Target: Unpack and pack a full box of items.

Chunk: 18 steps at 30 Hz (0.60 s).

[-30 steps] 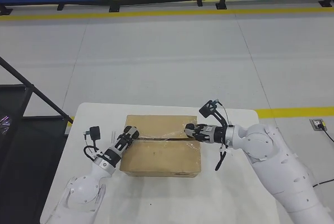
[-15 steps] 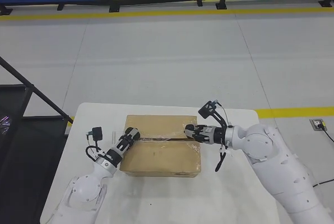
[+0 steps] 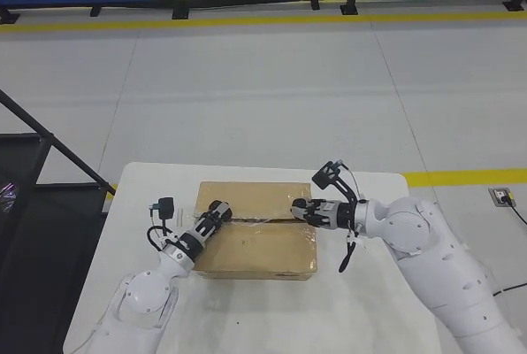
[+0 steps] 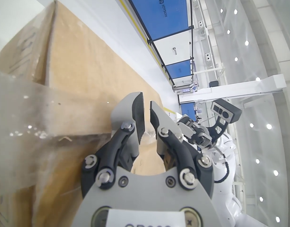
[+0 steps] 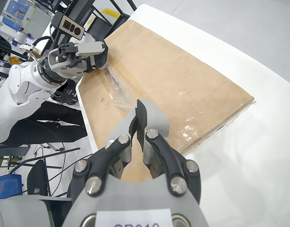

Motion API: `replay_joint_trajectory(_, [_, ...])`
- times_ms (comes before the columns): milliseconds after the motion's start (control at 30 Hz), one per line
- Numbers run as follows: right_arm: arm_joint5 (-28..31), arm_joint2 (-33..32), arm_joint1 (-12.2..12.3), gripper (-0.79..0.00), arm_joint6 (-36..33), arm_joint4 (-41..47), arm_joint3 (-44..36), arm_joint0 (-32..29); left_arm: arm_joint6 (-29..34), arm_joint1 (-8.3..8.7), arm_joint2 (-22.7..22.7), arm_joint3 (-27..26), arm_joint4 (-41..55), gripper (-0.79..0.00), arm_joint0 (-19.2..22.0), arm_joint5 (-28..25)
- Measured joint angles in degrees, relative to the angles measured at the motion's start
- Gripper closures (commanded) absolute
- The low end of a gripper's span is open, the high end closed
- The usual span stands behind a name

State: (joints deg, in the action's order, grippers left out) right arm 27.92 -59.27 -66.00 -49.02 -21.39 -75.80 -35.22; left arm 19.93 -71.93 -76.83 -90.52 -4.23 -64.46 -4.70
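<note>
1. The left claw (image 3: 217,211) lies low over the left end of a closed cardboard box, pointing diagonally across the top seam. Its two dark-padded fingers (image 4: 138,112) are nearly together, with a thin gap between them. Crumpled clear film lies just past the fingertips.
2. Under and ahead of the left claw is the box (image 3: 256,252). It is brown, with its flaps shut, and it sits flat in the middle of a white counter (image 3: 361,301). The box's top spans the space between the two claws.
3. A strip of clear tape (image 5: 120,93) runs along the seam, starting at the left claw's tips and ending just in front of the right claw's tips. The tape is wrinkled and looks partly lifted off the cardboard. More glossy tape wraps over the box's right end, just below the right claw.
4. The right claw (image 3: 296,210) sits over the right end of the seam and faces the left claw. Its two pads are pressed together. I cannot tell whether any tape is caught between them.
</note>
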Motion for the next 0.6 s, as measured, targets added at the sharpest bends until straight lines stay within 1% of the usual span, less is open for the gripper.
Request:
replay_joint_trajectory(67, [0.02,-0.01,0.03,0.0,-0.01,0.03,-0.01,-0.05,0.23,0.01,0.09,-0.07,-0.17,-0.123,-0.05,0.28])
replay_joint_trajectory(333, [0.07,0.04,0.15,0.0,-0.09,0.13,0.03,-0.09,-0.18,-0.25,1.4,2.48,-0.48,-0.117,1.04,0.47])
replay_joint_trajectory(600, [0.15,-0.46,0.53,0.0,-0.52,-0.16,-0.46,-1.04,-0.51,-0.37,1.63,3.13,-0.16,-0.114,1.29,0.4])
